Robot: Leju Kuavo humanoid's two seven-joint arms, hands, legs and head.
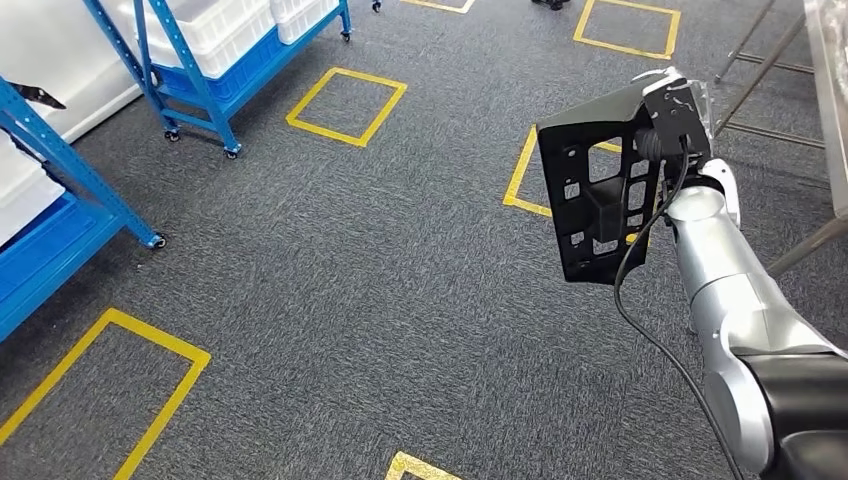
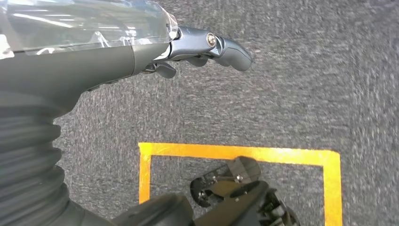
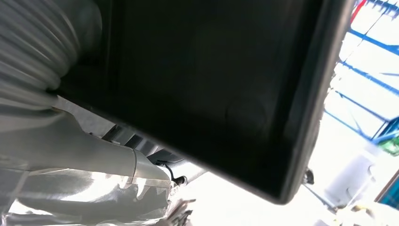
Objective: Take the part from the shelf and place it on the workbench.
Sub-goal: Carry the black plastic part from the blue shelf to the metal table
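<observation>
A black plastic part (image 1: 598,190), flat-backed with ribs and cut-out holes, hangs in the air above the carpet on the right side of the head view. My right hand (image 1: 678,112) grips it at its upper right edge, arm raised. Seen from the right wrist, the part's dark smooth back (image 3: 211,89) lies close against the hand (image 3: 89,165), hiding the fingers. My left hand (image 2: 155,52) hangs over the floor holding nothing, its fingers (image 2: 230,49) stretched out. A pale workbench edge (image 1: 826,90) on metal legs stands at the far right.
Blue wheeled shelves (image 1: 205,70) with white bins stand at the back left, and another blue rack (image 1: 60,200) is at the left edge. Yellow taped squares (image 1: 346,105) mark the grey carpet. Slanted metal table legs (image 1: 760,75) cross the upper right.
</observation>
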